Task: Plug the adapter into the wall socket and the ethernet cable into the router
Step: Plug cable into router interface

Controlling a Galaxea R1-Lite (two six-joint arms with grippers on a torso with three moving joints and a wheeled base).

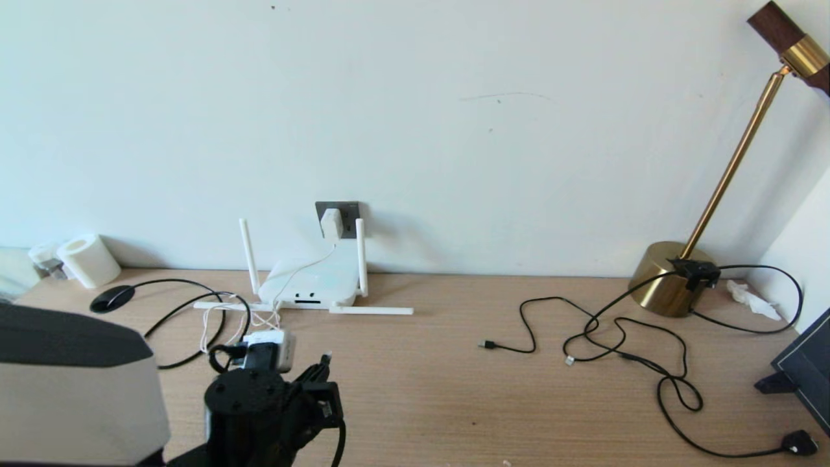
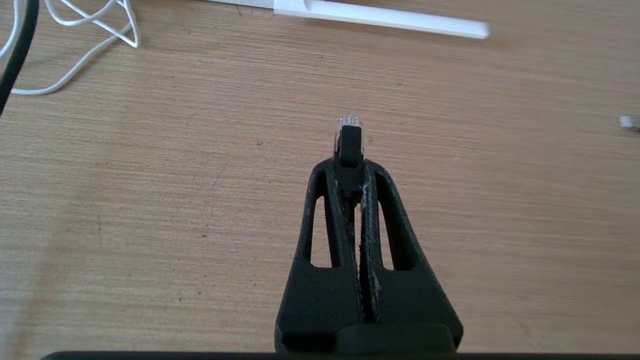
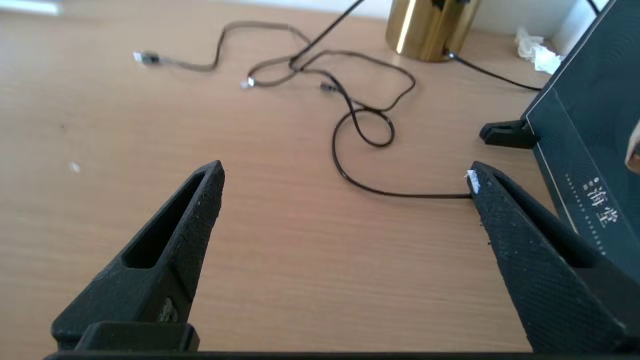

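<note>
Left gripper [image 2: 349, 167] fingers pinching ethernet cable [image 2: 349, 137] plug, right gripper [image 3: 345, 175] fingers wide (nearby dark board's Chinese writing illegible)

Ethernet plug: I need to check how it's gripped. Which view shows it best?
The left wrist view: the left gripper is shut on the ethernet cable, its clear tip poking out past the fingers. The head view shows only a small tip above the gripper. The right wrist view doesn't show it.
</note>
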